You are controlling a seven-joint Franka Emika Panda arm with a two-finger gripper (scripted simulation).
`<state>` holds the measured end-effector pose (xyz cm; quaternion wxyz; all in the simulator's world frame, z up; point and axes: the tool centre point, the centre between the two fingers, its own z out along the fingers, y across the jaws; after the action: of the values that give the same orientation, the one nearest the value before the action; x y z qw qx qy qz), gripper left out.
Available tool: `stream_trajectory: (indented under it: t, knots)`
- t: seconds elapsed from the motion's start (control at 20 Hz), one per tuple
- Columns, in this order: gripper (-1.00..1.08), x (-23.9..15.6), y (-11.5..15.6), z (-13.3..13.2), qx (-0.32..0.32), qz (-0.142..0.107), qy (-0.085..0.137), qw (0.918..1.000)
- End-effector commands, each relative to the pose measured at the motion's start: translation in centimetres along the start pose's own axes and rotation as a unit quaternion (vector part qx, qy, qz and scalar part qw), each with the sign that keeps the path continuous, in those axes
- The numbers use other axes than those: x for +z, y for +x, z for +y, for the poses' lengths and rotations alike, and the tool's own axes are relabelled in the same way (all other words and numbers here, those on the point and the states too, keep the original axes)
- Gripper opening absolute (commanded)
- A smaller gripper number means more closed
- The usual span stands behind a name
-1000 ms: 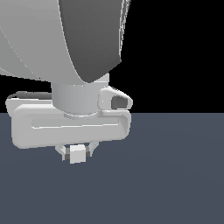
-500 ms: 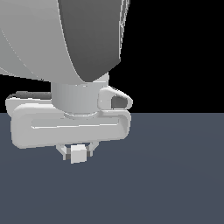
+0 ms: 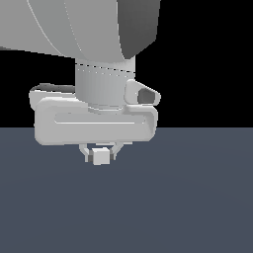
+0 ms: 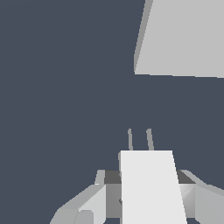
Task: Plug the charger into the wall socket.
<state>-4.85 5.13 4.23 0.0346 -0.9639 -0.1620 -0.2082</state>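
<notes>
The gripper (image 3: pixel 101 154) is closed on the charger (image 4: pixel 151 186), one finger (image 4: pixel 94 201) against each side. Two thin prongs (image 4: pixel 140 139) project from the charger. Farther off, well apart, stands the wall socket (image 4: pixel 183 37) on the table (image 4: pixel 65 87).

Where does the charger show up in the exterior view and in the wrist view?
Exterior view: the charger sits left of centre, clamped in the gripper under the wide hand body.
Wrist view: the charger fills the lower middle, two thin prongs pointing away from the camera.
Shared landmark: the gripper fingers flanking the white block.
</notes>
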Motion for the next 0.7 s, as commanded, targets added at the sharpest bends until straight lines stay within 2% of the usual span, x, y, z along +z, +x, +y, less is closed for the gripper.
stream_trajectory:
  t: [0.0, 0.3, 0.65]
  knots:
    - [-1.00, -1.3, 0.9, 1.2, 0.006, 0.000, -0.003, 1.0000]
    - [-1.00, -3.9, 2.6, 3.6, 0.018, 0.000, -0.009, 0.9998]
    - [-1.00, -4.9, 3.3, 4.5, 0.023, 0.001, -0.010, 0.9997]
